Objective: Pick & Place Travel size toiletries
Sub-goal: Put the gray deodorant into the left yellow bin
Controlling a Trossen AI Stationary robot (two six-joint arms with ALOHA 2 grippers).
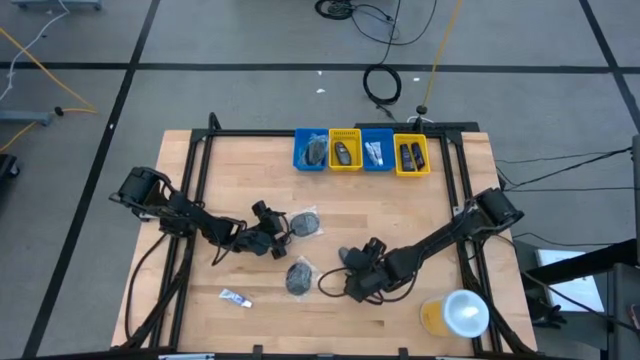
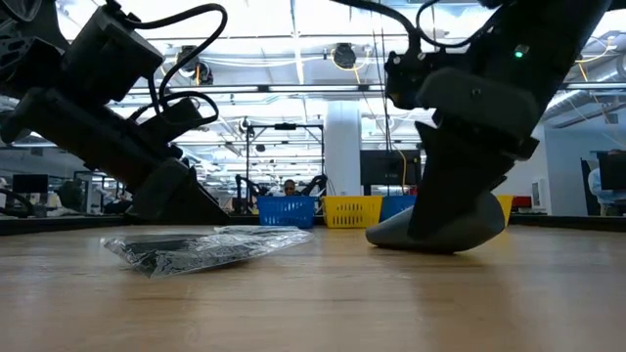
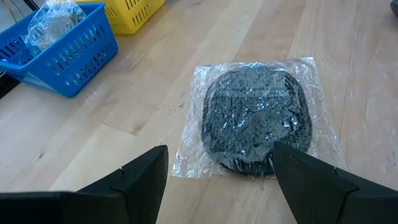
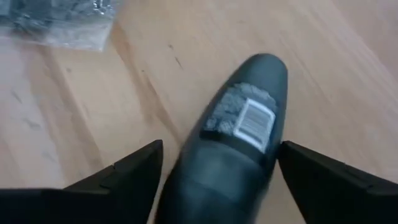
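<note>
From my remote seat: pale wood tabletop (image 1: 420, 215), grey floor, bright workshop behind. Barcode label on dark grey tube (image 4: 239, 140), print unreadable. Far edge: blue and yellow bins (image 1: 361, 150) hold small dark items. Right tool (image 1: 352, 268) wide, straddling tube, not gripping. Left tool (image 1: 277, 226) wide, just short of clear-wrapped dark round piece (image 3: 256, 118) lying flat.

Pale wooden table (image 1: 450, 200); far along it, blue bins (image 1: 310, 150) alternate with yellow bins (image 1: 345, 150). A dark grey tube (image 4: 239, 149) carries a white barcode label.
</note>
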